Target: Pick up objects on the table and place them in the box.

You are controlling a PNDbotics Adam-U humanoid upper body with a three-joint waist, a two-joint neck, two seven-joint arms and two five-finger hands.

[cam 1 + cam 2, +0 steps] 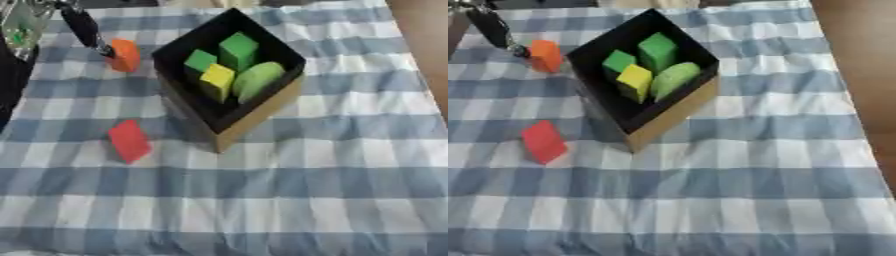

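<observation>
At far left the left hand (87, 27) reaches in from the upper corner, a dark finger touching the orange block (125, 55); whether it grips I cannot tell. Below lies a red block (129, 141) on the surface, still to be collected. The box (262, 112) already holds two green blocks, a yellow block (217, 79) and a green rounded piece (255, 79). A blue-and-white checked cloth (332, 190) covers the surface; brown floor shows at right.
</observation>
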